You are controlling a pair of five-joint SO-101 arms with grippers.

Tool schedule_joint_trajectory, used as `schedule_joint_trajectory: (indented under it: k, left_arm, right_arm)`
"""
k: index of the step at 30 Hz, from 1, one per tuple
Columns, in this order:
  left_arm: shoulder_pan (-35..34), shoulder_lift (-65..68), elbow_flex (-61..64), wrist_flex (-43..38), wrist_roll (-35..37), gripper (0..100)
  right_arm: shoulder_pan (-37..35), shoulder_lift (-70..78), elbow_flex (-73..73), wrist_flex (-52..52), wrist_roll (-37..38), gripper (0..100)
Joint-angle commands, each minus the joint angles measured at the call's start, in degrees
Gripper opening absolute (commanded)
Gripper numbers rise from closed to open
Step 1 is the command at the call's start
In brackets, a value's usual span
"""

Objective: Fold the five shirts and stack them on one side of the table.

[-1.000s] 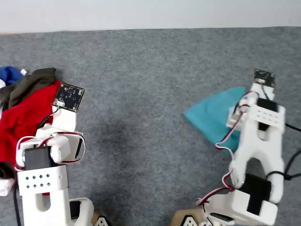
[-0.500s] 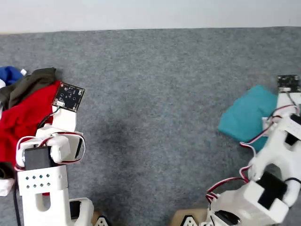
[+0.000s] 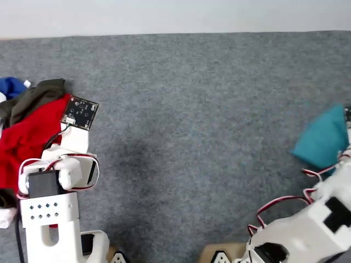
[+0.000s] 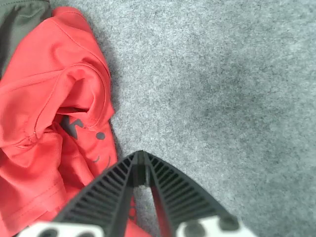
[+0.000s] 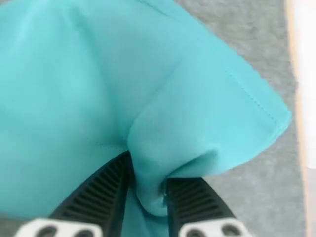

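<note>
A folded teal shirt [image 3: 322, 141] lies at the table's right edge, partly under my right arm. In the right wrist view my right gripper [image 5: 148, 190] is shut on a fold of the teal shirt [image 5: 98, 84]. A crumpled red shirt [image 3: 30, 134] lies at the far left, with a dark olive shirt [image 3: 33, 96] and a bit of blue shirt [image 3: 11, 86] behind it. My left gripper [image 4: 142, 170] is shut, with nothing in it, over the carpet at the edge of the red shirt [image 4: 49, 123].
Grey carpet [image 3: 186, 120] covers the table, with wide free room in the middle. A white wall strip runs along the far edge. The table's right edge [image 5: 292, 59] lies close to the teal shirt. A dark item [image 3: 6, 198] lies at the far left.
My right arm has dragged the teal shirt from right of centre to the table's right edge. The left arm and the shirt pile have not moved.
</note>
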Motion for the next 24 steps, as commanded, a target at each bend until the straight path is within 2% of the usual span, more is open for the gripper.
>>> schedule_joint_trajectory:
  k: [1, 21, 24]
  left_arm:
    - [0.35, -0.79, -0.48, -0.62, 0.44, 0]
    - [0.35, -0.79, -0.4, -0.62, 0.53, 0]
    - [0.35, -0.79, -0.4, -0.62, 0.53, 0]
  right_arm:
    - [3.3, 1.71, -3.52, -6.55, 3.25, 0.9]
    - [6.99, 3.91, -3.52, -9.01, 3.52, 0.9]
    - [7.6, 2.07, -3.43, -9.01, 3.34, 6.8]
